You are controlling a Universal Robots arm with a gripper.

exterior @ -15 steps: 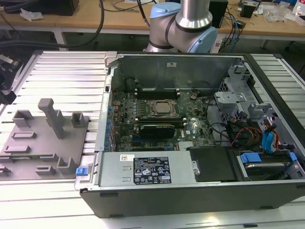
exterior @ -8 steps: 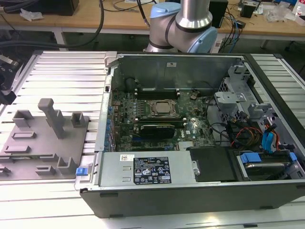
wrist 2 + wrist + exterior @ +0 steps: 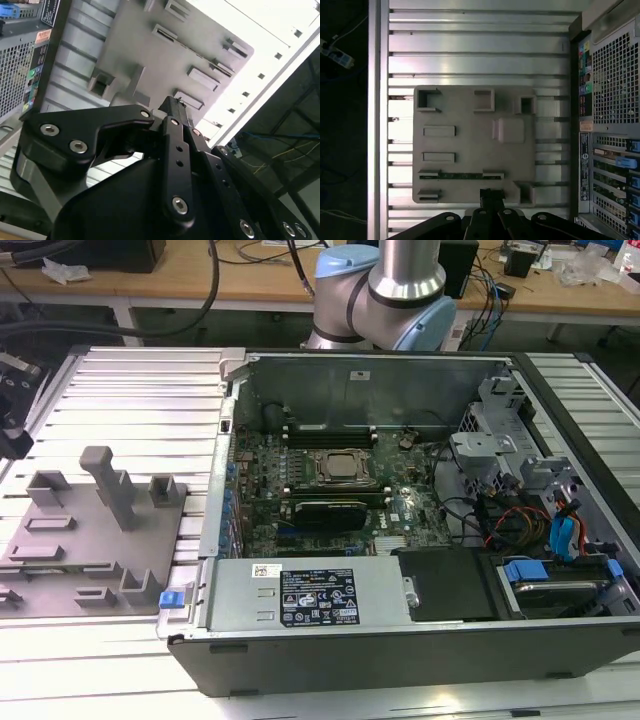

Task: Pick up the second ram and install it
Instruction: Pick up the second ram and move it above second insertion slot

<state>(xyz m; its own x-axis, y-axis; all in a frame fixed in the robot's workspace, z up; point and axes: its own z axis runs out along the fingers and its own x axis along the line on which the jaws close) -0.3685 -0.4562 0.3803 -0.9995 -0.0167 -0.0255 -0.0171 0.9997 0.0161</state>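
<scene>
Pickup is not yet begun: the second ram (image 3: 460, 176) lies in a slot of the grey tray (image 3: 470, 120) beside the computer case (image 3: 610, 75). The gripper (image 3: 490, 194) hangs above the tray's edge, fingers pressed together, seemingly empty.

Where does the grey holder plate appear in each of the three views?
Exterior view: the grey holder plate lies on the ribbed table at the exterior view's left, beside the computer case.
First wrist view: the plate lies flat on the table's ribs, next to the case.
Second wrist view: the plate is seen slanted, next to the case.
Shared landmark: the computer case.
</scene>
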